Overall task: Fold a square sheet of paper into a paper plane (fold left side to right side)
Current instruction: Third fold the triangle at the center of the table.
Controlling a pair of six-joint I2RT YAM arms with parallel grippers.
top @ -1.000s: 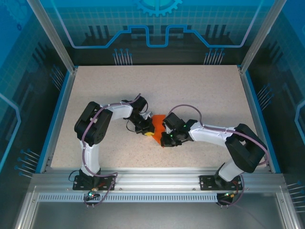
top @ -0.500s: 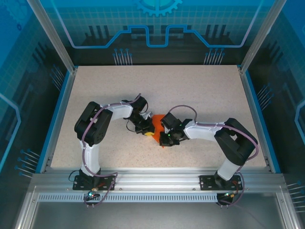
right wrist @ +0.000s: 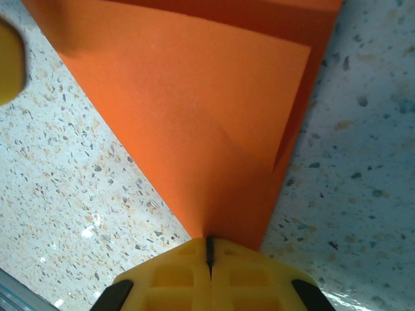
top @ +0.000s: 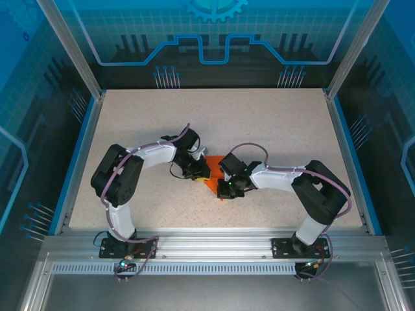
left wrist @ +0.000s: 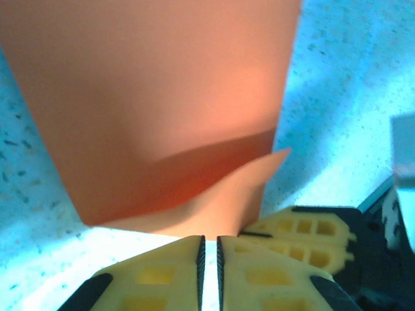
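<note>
Right gripper (right wrist: pixel 209 247): clenched on the pointed corner of the square sheet of paper (right wrist: pixel 194 116), which fans out ahead of it, folded layers lying on the surface (right wrist: pixel 71 168). Left gripper (left wrist: pixel 209 249): jaws a slit apart at the sheet's far side, a flap curling up just ahead; cannot tell if it grips. Since a second ago, the left elbow has swung outward and the right elbow has drawn in.

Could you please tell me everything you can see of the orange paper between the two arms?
The thin bright orange sheet of paper is plain, matte and already folded: layered flaps with straight creases narrow to a point. It lies mid-table on the speckled tabletop, one flap curling up. The right end effector is shut on its pointed tip; the left end effector is near the lifted flap's edge.
</note>
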